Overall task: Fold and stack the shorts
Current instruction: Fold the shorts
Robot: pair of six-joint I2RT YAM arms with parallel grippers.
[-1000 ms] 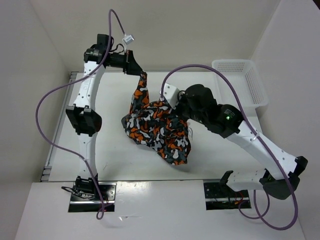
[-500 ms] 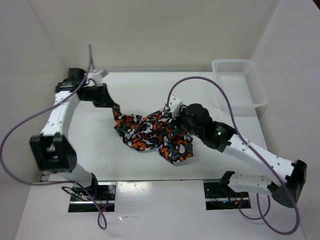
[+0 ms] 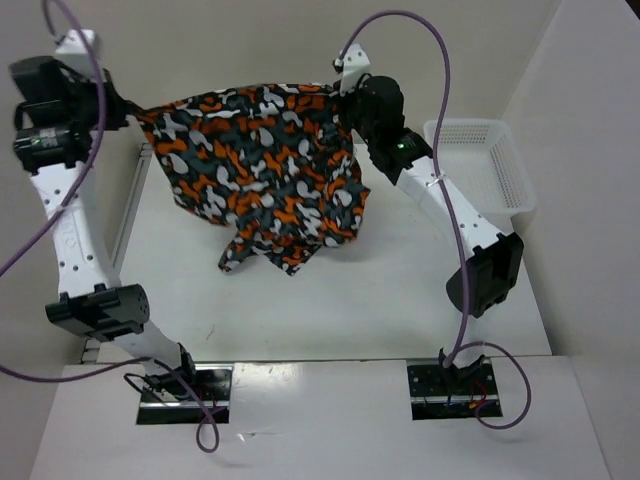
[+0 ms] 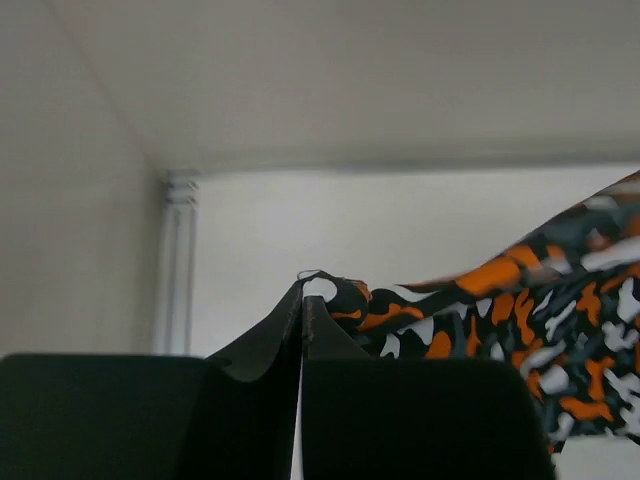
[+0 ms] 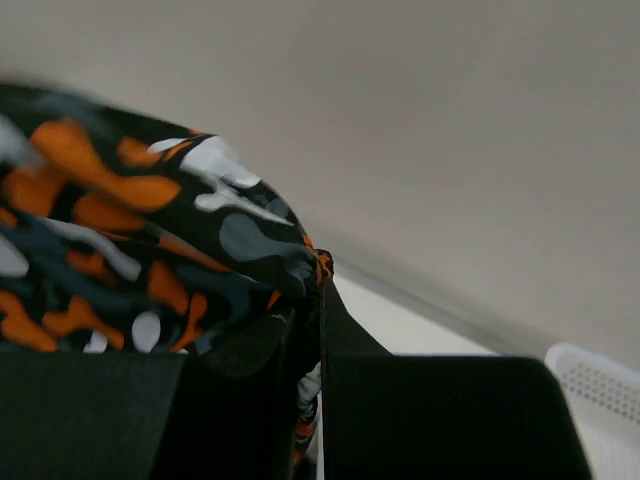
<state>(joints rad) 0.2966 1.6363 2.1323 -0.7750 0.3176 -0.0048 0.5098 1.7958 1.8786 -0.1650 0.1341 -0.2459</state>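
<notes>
Top external — shorts [image 3: 260, 170] spread above table [image 3: 400, 300]; basket [image 3: 516, 176] right.

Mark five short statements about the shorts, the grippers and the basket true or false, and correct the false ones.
1. The shorts hang spread between the left gripper and the right gripper. True.
2. The left gripper is open and holds nothing. False: it is shut on a corner of the shorts.
3. The right gripper is shut on the shorts' edge. True.
4. The shorts lie inside the white basket. False: they hang to the left of the basket, apart from it.
5. The shorts lie folded flat on the table. False: they are held up unfolded, with the lower part drooping toward the table.
</notes>
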